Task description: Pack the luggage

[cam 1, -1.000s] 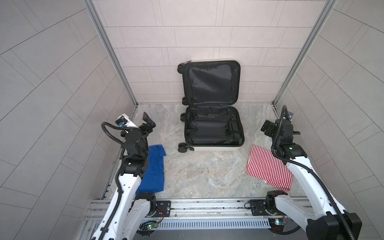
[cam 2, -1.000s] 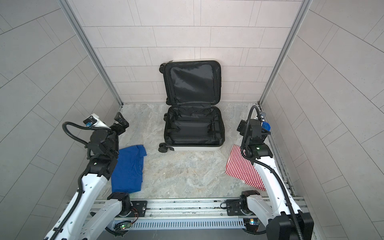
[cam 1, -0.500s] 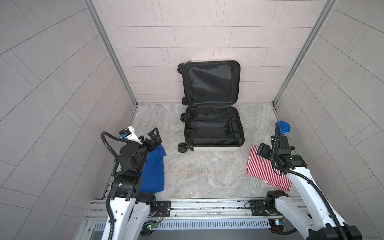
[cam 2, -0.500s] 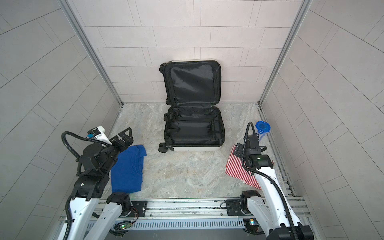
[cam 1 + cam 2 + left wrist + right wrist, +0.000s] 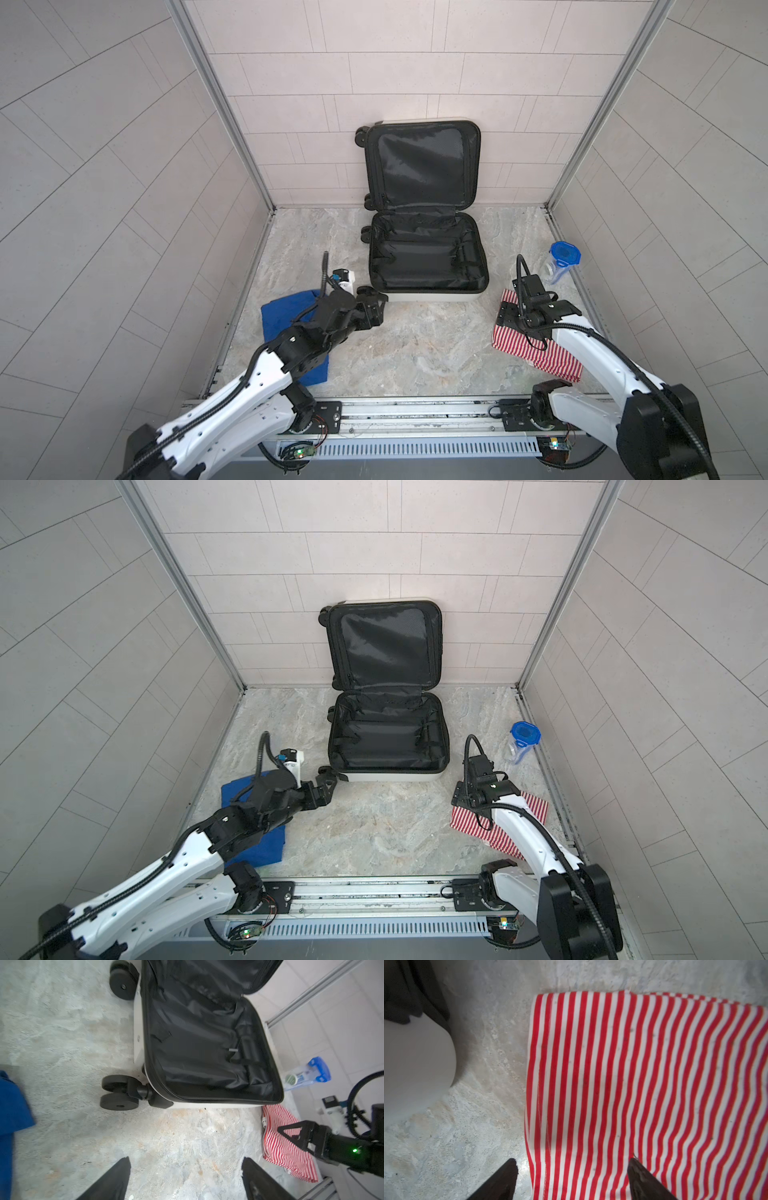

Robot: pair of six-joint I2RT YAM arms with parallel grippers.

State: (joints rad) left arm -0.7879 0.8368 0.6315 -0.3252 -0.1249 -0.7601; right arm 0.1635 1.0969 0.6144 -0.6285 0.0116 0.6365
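Note:
The luggage (image 5: 432, 296) (image 5: 390, 776) lies open at the back middle of the floor, its lid leaning on the wall and its black-lined base empty. My left gripper (image 5: 376, 309) (image 5: 328, 785) (image 5: 186, 1162) is open over bare floor, just in front of the luggage's (image 5: 137, 1047) near wheel, with a blue cloth (image 5: 282, 320) (image 5: 266, 845) (image 5: 12, 1105) under its arm. My right gripper (image 5: 505, 313) (image 5: 461, 798) (image 5: 572, 1162) is open, pointing down. It straddles the edge of a red-and-white striped cloth (image 5: 519, 345) (image 5: 536, 808) (image 5: 643, 1084) nearest the luggage (image 5: 415, 1064).
A clear container with a blue lid (image 5: 563, 262) (image 5: 521, 742) (image 5: 307, 1074) stands by the right wall, behind the striped cloth (image 5: 278, 1145). Tiled walls close in the left, back and right. A metal rail (image 5: 415, 409) runs along the front.
Both arms have come down from a raised pose. The left gripper swung right past the blue cloth toward the luggage's wheel; the right gripper dropped to the striped cloth's edge.

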